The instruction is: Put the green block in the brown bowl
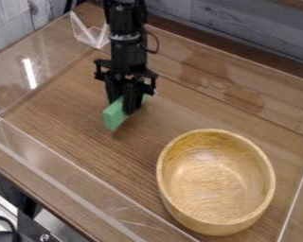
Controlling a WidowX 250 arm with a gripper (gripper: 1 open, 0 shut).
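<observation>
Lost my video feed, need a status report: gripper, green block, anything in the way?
Gripper shut on green block. Block off to the left of the brown bowl, not in it. Bowl empty, path to it clear.

The bowl (218, 181) is seen to be of light wood, its grain visible and its finish smooth and matt. The table (65, 113) is surfaced in darker wood grain with a slight sheen. The block (115, 115) looks smooth. The gripper (125, 97) is finished in matt black.
</observation>
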